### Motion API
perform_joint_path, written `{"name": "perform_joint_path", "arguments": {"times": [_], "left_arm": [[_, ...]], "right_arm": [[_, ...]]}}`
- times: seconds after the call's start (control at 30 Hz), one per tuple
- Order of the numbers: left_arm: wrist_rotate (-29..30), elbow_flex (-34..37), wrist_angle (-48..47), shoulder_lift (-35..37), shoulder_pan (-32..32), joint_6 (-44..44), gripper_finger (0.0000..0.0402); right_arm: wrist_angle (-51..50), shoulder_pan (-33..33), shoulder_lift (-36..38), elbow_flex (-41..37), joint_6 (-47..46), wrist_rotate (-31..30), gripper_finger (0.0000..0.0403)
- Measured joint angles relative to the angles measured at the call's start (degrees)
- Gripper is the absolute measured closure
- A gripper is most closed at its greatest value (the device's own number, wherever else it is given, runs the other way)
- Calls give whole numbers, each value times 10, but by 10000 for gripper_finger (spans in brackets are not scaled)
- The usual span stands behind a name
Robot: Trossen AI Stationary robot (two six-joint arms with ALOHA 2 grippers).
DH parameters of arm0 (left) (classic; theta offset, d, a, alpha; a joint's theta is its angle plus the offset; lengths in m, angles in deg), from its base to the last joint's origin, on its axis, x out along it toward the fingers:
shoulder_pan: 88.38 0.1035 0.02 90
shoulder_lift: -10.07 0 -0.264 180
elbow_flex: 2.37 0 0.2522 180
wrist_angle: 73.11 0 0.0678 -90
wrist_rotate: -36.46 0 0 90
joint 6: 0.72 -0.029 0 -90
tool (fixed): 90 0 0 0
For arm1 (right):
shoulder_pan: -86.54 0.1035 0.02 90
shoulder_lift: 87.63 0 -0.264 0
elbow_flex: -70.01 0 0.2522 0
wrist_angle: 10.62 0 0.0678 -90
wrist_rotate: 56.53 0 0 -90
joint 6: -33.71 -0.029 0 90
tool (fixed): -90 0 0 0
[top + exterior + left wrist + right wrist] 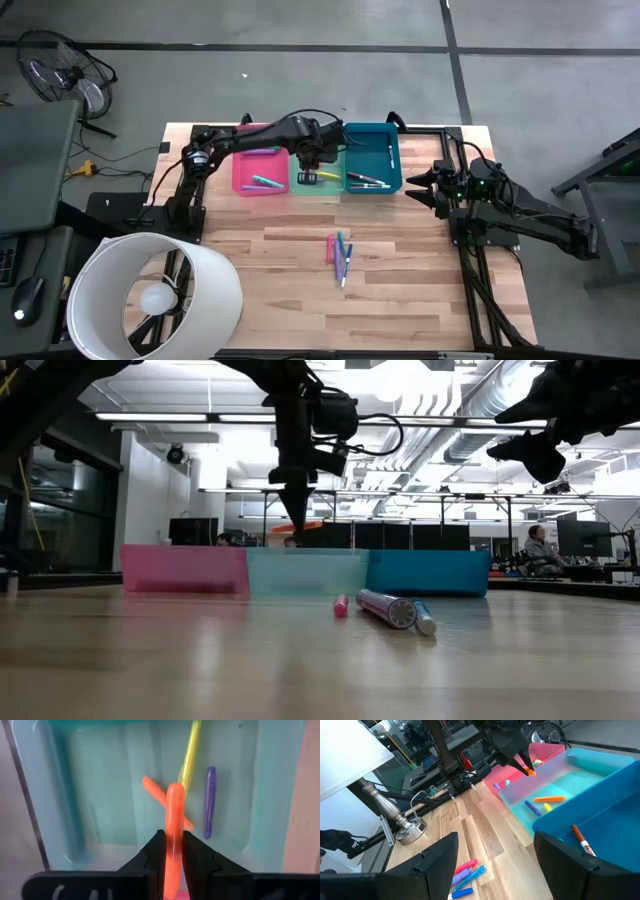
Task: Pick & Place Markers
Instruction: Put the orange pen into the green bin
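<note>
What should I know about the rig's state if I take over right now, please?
Left hand: over the green bin, pinching an orange marker.
Right hand: open, empty, waiting beside the blue bin.
Done: markers already lie in the pink bin, green bin and blue bin.
Left: drop the orange marker, then clear the loose markers mid-table.
</note>
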Motion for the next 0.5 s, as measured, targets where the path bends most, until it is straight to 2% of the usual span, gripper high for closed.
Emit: {"name": "perform_joint_path", "arguments": {"times": [0.23,0.5], "left_arm": [[29,0,16,0,1,-2,345],[30,0,8,0,1,3,297]], "right_arm": [[0,0,0,0,0,0,153],[0,0,0,0,0,0,153]]}}
